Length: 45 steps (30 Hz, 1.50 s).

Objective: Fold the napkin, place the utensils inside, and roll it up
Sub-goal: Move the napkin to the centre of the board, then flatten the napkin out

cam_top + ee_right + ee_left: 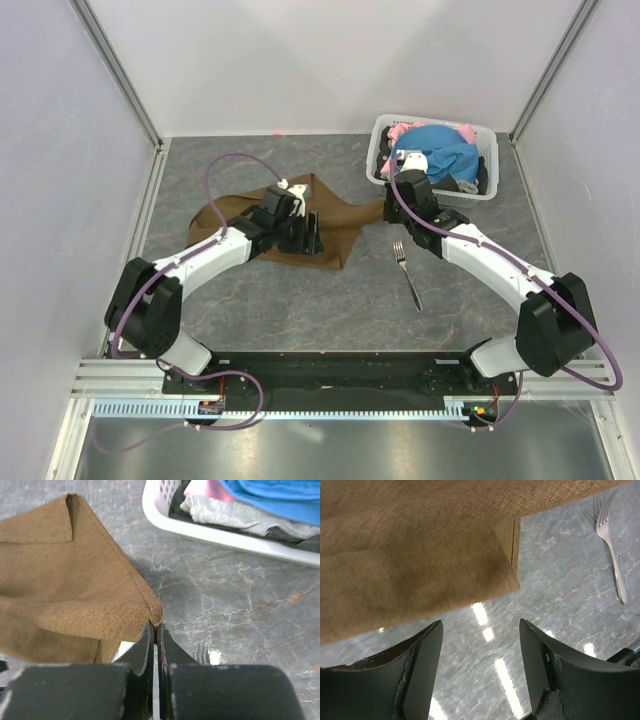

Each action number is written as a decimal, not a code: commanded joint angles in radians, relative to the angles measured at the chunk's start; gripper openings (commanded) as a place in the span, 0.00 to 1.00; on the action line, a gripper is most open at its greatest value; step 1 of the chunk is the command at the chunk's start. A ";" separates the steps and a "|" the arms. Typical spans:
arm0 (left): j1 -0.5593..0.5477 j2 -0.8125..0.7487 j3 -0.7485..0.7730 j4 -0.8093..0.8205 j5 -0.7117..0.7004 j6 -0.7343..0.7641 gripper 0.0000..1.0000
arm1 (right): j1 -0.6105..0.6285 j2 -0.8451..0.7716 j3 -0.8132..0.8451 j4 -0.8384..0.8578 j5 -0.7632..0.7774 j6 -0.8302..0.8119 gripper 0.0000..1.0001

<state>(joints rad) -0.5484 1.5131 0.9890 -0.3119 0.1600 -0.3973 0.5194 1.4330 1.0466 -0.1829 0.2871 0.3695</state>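
Observation:
The brown napkin (300, 215) lies rumpled and partly folded on the grey table. My right gripper (388, 207) is shut on its right corner, and in the right wrist view the cloth's tip (156, 620) is pinched between the jaws (155, 628). My left gripper (312, 238) hovers over the napkin's near side. In the left wrist view it (480, 627) is open with only bare table between the fingers, and a folded napkin corner (512, 580) lies just ahead of them. The silver fork (407, 275) lies on the table to the right of the napkin, also visible as the fork (611, 550).
A white basket (378, 150) with blue and pink clothes (440, 150) stands at the back right, close behind my right gripper; its rim (200, 530) shows in the right wrist view. Frame walls enclose the table's left, back and right sides.

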 commanded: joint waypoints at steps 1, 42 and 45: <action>-0.033 0.084 0.082 0.135 -0.008 -0.041 0.70 | -0.007 -0.014 0.012 0.013 0.053 -0.024 0.00; -0.226 0.406 0.195 0.128 -0.376 0.009 0.41 | -0.090 0.221 0.052 0.077 -0.085 0.049 0.00; -0.226 0.404 0.186 0.096 -0.390 -0.003 0.35 | -0.093 0.218 0.046 0.077 -0.083 0.049 0.00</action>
<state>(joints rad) -0.7692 1.9404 1.2026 -0.1467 -0.1864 -0.3561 0.4316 1.6535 1.0630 -0.1329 0.2108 0.4046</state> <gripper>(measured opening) 0.386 0.014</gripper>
